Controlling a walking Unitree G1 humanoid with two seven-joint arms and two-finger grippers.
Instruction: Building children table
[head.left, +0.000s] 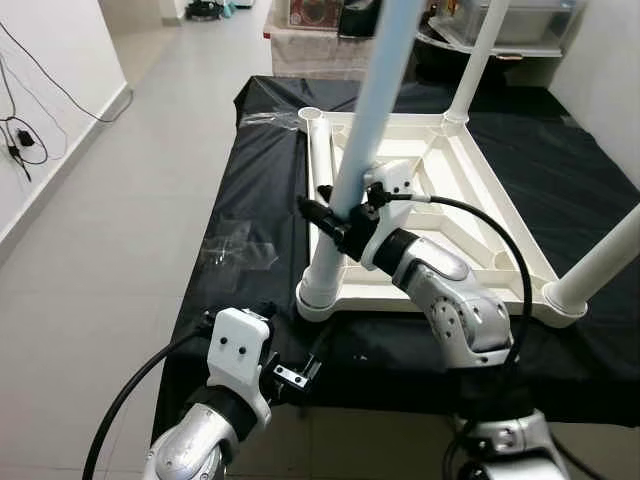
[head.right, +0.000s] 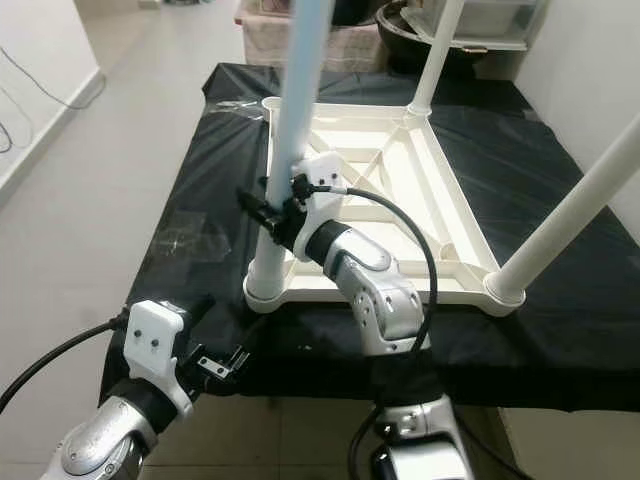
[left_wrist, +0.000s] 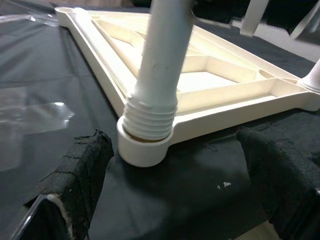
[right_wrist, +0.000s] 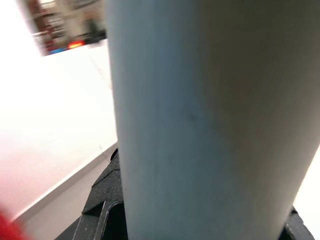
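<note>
The white table top (head.left: 470, 215) lies upside down on a black-covered bench (head.left: 240, 190). A long white leg (head.left: 365, 120) stands in its near-left corner socket (head.left: 322, 295), the screw thread (left_wrist: 150, 117) showing just above the collar. My right gripper (head.left: 335, 215) is shut on this leg a little above the socket; the leg (right_wrist: 200, 115) looms close in the right wrist view. Two more legs stand at the near-right corner (head.left: 600, 262) and the far-right corner (head.left: 478, 55). The far-left socket (head.left: 310, 114) holds nothing. My left gripper (head.left: 300, 372) hovers open at the bench's near edge, its fingers (left_wrist: 80, 175) apart below the socket.
Clear plastic wrap (head.left: 240, 245) lies on the cloth left of the table top. Grey floor (head.left: 130, 170) runs along the bench's left side, with cables (head.left: 20, 140) by the white wall. Boxes and a shelf (head.left: 500, 30) stand behind the bench.
</note>
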